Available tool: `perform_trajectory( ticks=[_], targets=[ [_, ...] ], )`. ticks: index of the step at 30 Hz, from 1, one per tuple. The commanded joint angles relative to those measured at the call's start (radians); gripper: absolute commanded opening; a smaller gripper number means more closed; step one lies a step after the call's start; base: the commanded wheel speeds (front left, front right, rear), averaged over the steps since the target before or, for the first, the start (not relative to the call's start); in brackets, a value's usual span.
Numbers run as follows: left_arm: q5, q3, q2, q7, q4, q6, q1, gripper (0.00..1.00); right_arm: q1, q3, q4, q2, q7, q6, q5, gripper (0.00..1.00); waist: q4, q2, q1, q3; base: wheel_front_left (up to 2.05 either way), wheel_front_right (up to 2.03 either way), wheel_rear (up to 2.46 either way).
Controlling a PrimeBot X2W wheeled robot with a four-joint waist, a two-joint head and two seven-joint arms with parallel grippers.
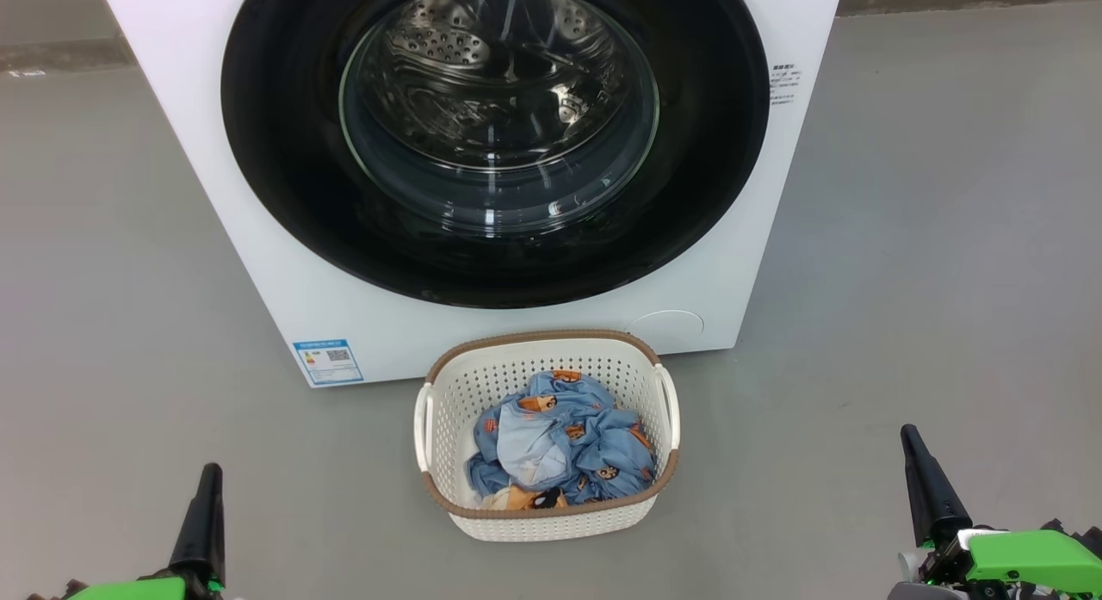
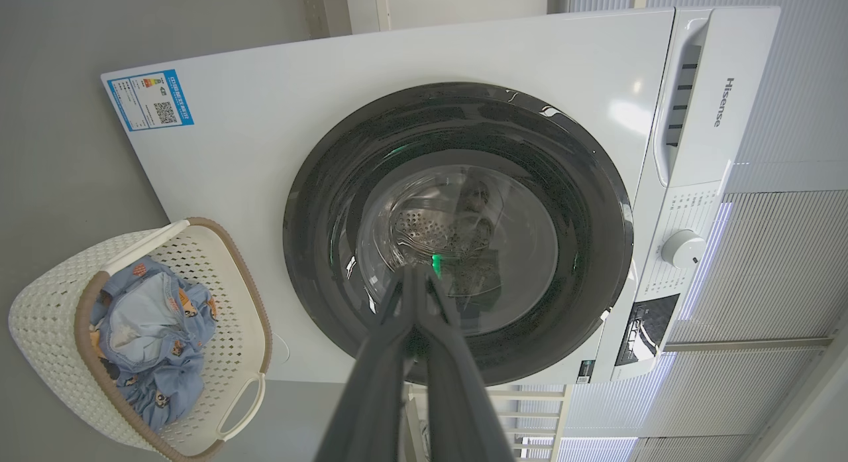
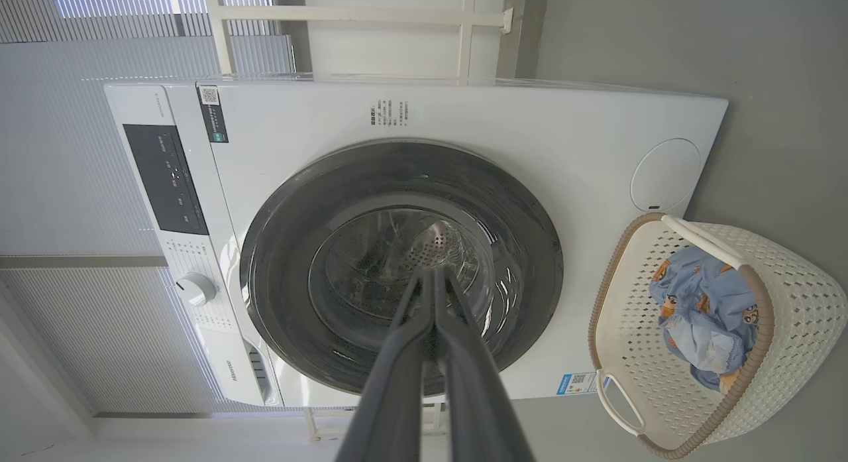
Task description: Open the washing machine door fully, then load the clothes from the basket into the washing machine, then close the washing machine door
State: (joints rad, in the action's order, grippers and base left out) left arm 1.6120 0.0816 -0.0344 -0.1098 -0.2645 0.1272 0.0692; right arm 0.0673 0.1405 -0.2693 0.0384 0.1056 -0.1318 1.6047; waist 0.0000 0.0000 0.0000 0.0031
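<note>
On the grey floor [image 1: 930,264], the basket [image 1: 448,385] of clothes [image 1: 560,449] sits just before the washing machine [image 1: 258,264], its washing machine door [image 1: 284,152] shut. The left pincer [image 1: 209,479] and right pincer [image 1: 913,454] hang closed and empty, well back. The door's gloss may let a grip slip, and a low reach could knock the basket.

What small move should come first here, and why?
Probably raise a gripper toward the washing machine door: it sits closed, the clothes lie in the basket, and the left gripper and right gripper are shut, well short of it.
</note>
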Motion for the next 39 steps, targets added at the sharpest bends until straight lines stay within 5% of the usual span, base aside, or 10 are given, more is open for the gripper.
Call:
perform_trajectory(
  ticks=[1,4,5,16,39],
  targets=[
    [-0.003,0.032,-0.016,-0.003,0.020,0.003,0.039,0.00,0.041,-0.027,0.025,0.012,0.007,0.001,0.004,0.00,0.000,0.0000,0.0000,0.000,0.00,0.00,0.00],
    [-0.003,0.032,-0.016,-0.003,0.020,0.003,0.039,0.00,0.041,-0.027,0.025,0.012,0.007,0.001,0.004,0.00,0.000,0.0000,0.0000,0.000,0.00,0.00,0.00],
    [0.000,0.000,0.000,0.000,0.000,0.000,0.000,1.00,0.000,0.000,0.000,0.000,0.000,0.000,0.000,1.00,0.000,0.0000,0.0000,0.000,0.00,0.00,0.00],
    [-0.016,-0.012,0.018,0.017,-0.042,-0.001,-0.034,1.00,-0.028,-0.010,-0.046,-0.008,-0.017,0.000,-0.020,1.00,0.000,0.0000,0.0022,-0.002,0.00,0.00,0.00],
    [-0.168,-0.038,-0.006,0.087,0.004,0.000,-0.027,1.00,-0.007,-0.035,-0.011,0.007,-0.087,0.000,-0.232,1.00,0.005,0.0000,0.0000,-0.001,0.00,0.00,0.00]
  ],
)
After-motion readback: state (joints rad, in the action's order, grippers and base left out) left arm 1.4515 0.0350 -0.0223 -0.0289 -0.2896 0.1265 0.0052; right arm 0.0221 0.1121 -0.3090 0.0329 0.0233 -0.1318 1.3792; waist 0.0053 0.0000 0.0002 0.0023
